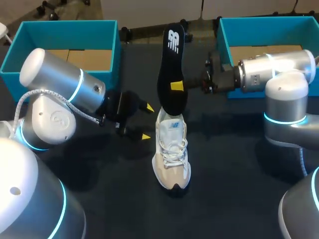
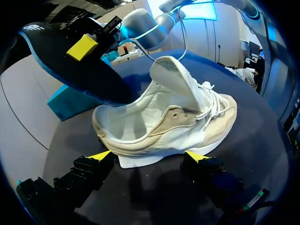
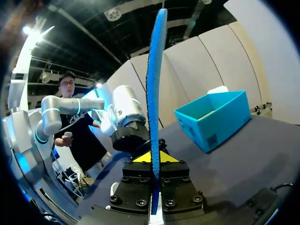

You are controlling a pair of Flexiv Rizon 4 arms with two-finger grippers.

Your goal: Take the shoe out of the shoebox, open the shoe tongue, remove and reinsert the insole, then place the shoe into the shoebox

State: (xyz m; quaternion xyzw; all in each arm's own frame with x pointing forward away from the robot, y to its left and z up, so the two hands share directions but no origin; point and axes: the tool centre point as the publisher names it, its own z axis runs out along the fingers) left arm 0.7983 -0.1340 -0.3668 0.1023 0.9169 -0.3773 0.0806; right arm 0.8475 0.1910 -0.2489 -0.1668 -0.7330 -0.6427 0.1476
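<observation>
My right pincer [image 3: 151, 157] pinches the flat black foam insole [image 1: 172, 74], its lower end in plain view above the white lace-up sneaker [image 1: 172, 154]'s heel; my left pincer [image 1: 147, 121] stands spread beside the sneaker.

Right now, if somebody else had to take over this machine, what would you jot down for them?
Left gripper: open, beside the sneaker, holding nothing.
Right gripper: shut on the black insole, held upright with its lower end at the sneaker's heel opening.
The sneaker stands on the table, in front of the left shoebox and the right shoebox, both teal.
Done: sneaker out, tongue lifted.
Unclear: whether the insole is coming out or going back in.
Left: seat the insole, put the sneaker into a shoebox.
</observation>
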